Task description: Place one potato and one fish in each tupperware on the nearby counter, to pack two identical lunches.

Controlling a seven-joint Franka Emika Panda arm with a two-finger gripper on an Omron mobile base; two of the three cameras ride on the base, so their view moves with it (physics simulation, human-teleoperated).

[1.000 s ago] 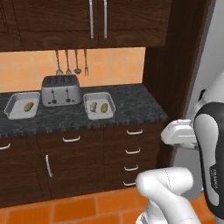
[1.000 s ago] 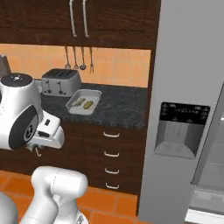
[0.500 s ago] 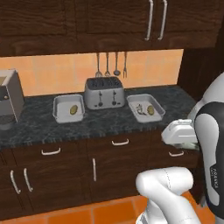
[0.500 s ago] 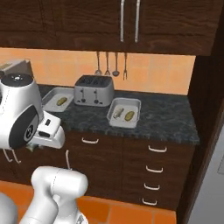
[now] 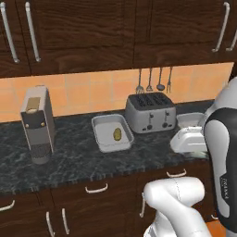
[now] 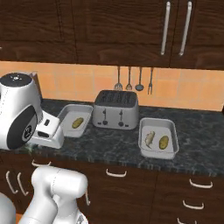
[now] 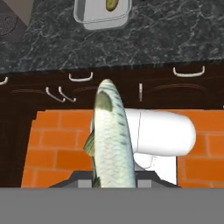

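Note:
My gripper [image 7: 113, 178] is shut on a grey-silver fish [image 7: 109, 135] that points away from the hand, over the orange floor in front of the drawers. On the counter [image 6: 109, 142] the left tupperware [image 6: 65, 116] [image 5: 98, 134] [image 7: 83, 15] holds one potato [image 6: 78, 123] [image 5: 117, 134] [image 7: 111, 4]. The right tupperware [image 6: 158, 124] holds another fish [image 6: 148, 139] and a potato [image 6: 163, 142]. In the left base view this tray [image 5: 190, 119] is partly hidden behind my arm.
A silver toaster [image 6: 116, 109] [image 5: 150, 112] stands between the two trays. A tall grey coffee machine [image 5: 37, 125] sits at the counter's left. Utensils [image 6: 133, 81] hang on the orange wall. Drawers with curved handles [image 7: 81, 78] lie below the counter edge.
The whole scene has slid to the right in both base views, so the base has moved. The coffee machine has come into sight. The arm's pose looks the same.

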